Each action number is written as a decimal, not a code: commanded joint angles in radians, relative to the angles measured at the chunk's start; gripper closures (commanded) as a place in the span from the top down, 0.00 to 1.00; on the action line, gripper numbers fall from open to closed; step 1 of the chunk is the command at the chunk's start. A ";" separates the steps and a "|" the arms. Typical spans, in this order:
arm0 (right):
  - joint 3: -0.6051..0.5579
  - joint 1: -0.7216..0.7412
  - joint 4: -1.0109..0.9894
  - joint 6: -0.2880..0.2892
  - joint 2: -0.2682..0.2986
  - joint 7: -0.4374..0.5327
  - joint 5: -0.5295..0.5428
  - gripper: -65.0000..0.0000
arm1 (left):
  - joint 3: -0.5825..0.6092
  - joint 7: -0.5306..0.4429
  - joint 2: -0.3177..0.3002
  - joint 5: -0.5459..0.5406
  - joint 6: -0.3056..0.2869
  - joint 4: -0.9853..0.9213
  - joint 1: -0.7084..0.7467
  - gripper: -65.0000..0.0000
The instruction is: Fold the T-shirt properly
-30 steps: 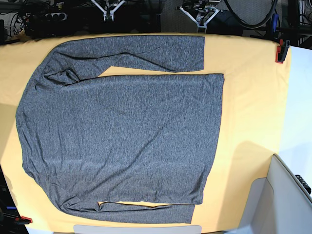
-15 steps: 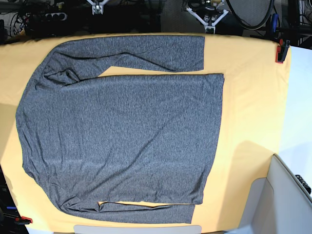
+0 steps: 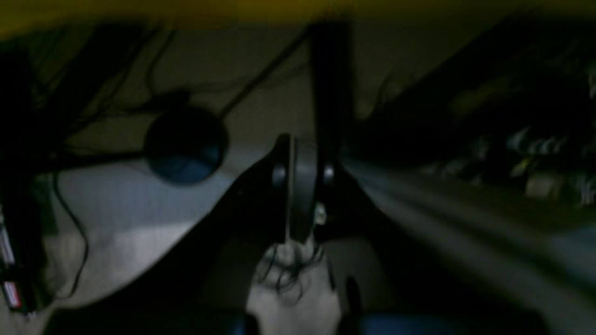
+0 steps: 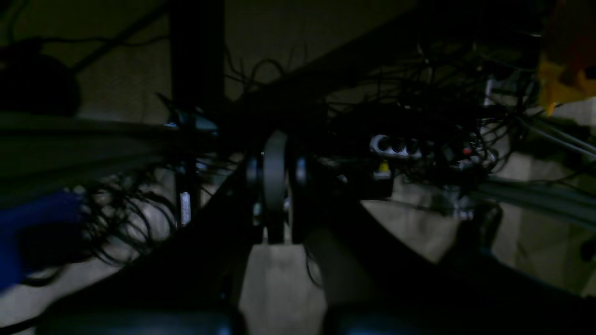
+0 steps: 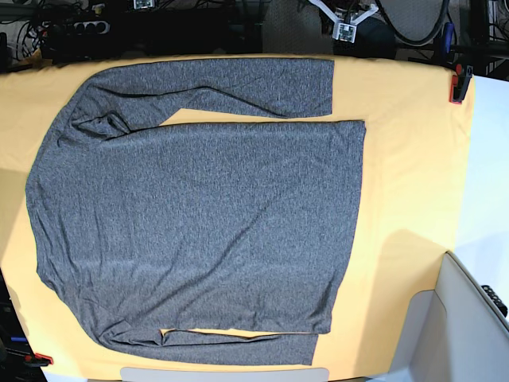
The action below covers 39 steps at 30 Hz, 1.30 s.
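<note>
Yellow cloth (image 5: 413, 159) covers the whole work surface in the base view, running off the frame at left and bottom. On it, spread flat and filling most of the middle, lies the T-shirt (image 5: 199, 215), a heathered dark-grey long-sleeved knit, its hem edge straight up and down on the right, its shoulder end rounding off to the left. One sleeve (image 5: 223, 86) stretches along the far edge of the cloth, a yellow wedge showing between it and the body; the other sleeve (image 5: 238, 346) runs along the near edge, partly tucked under the body, its lower side close to the frame's bottom. Small creases bunch by the far shoulder. A pale grey panel (image 5: 469, 318) cuts in at the lower right corner, only partly seen. A red clamp (image 5: 460, 86) grips the cloth's far right edge, another red clamp (image 5: 40, 360) barely peeks in at lower left.

Up top, the left gripper (image 5: 347, 24) just pokes in beyond the table, well apart from the shirt. Its wrist view is dark and blurred, yet the left fingers (image 3: 298, 186) press together, nothing between them. Same on the other wrist view: the right gripper (image 4: 275, 186) has its jaws closed, empty, with tangled cables (image 4: 419, 116) behind, murky and hard to read.
</note>
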 commanded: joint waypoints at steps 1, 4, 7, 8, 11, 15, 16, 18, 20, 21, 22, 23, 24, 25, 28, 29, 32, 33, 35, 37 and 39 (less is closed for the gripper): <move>0.002 -0.035 0.061 -0.002 0.009 0.027 0.004 0.00 | -0.005 0.017 -0.004 -0.010 -0.003 0.049 0.032 0.00; 0.002 -0.084 0.196 -0.002 0.033 0.026 0.012 0.00 | -0.011 0.122 -0.036 -0.029 -0.003 0.176 0.038 0.00; 0.005 -0.118 0.311 -0.002 0.044 0.026 0.072 0.00 | -0.005 0.215 -0.093 -0.056 -0.004 0.320 0.041 0.00; 0.011 -0.127 0.341 -0.002 0.056 0.026 0.101 0.00 | -0.003 0.235 -0.115 -0.070 -0.004 0.363 0.043 0.00; 0.017 -0.138 0.408 -0.001 0.099 0.026 0.250 0.00 | -0.003 0.320 -0.176 -0.121 -0.007 0.443 0.037 0.01; 0.019 -0.132 0.431 -0.001 0.202 0.026 0.526 0.00 | -0.014 0.381 -0.228 -0.202 -0.101 0.443 0.002 0.09; 0.019 -0.126 0.431 0.007 0.231 0.027 0.610 0.00 | -0.014 0.389 -0.230 -0.225 -0.127 0.443 -0.003 0.11; 0.024 -0.110 0.434 0.059 0.274 0.027 0.727 0.00 | -0.014 0.400 -0.245 -0.253 -0.170 0.445 -0.005 0.13; 0.056 -0.109 0.443 0.116 0.292 0.026 0.810 0.01 | -0.012 0.400 -0.274 -0.265 -0.193 0.445 -0.005 0.15; 0.071 -0.109 0.453 0.138 0.292 0.026 0.836 0.02 | -0.011 0.400 -0.282 -0.271 -0.197 0.445 -0.005 0.16; 0.100 -0.109 0.465 0.156 0.295 0.026 0.854 0.04 | -0.009 0.400 -0.286 -0.276 -0.199 0.445 -0.005 0.18; 0.126 -0.110 0.479 0.164 0.295 0.026 0.868 0.09 | -0.008 0.400 -0.286 -0.279 -0.199 0.445 -0.006 0.19; 0.160 -0.113 0.492 0.165 0.295 0.024 0.879 0.15 | -0.009 0.401 -0.291 -0.279 -0.199 0.445 -0.006 0.21; 0.188 -0.116 0.499 0.168 0.295 0.024 0.892 0.23 | -0.011 0.401 -0.300 -0.279 -0.199 0.445 -0.006 0.22; 0.275 -0.110 0.502 0.170 0.292 -0.054 0.958 0.43 | -0.011 0.401 -0.312 -0.279 -0.199 0.445 -0.009 0.25; 0.317 -0.090 0.500 0.171 0.288 -0.098 1.000 0.48 | -0.012 0.401 -0.312 -0.279 -0.199 0.445 -0.017 0.26; 0.432 -0.034 0.468 0.210 0.237 -0.267 1.144 0.50 | -0.012 0.401 -0.312 -0.276 -0.199 0.442 -0.046 0.29; 0.482 -0.012 0.451 0.243 0.220 -0.321 1.199 0.50 | -0.012 0.409 -0.312 -0.276 -0.199 0.442 -0.051 0.29; 0.576 0.042 0.380 0.322 0.183 -0.471 1.311 0.50 | -0.009 0.439 -0.312 -0.276 -0.199 0.439 -0.060 0.29; 0.674 0.111 0.281 0.375 0.160 -0.623 1.386 0.50 | -0.005 0.469 -0.309 -0.276 -0.199 0.437 -0.083 0.29; 0.751 0.192 0.176 0.389 0.145 -0.766 1.393 0.50 | -0.003 0.496 -0.308 -0.277 -0.199 0.437 -0.104 0.29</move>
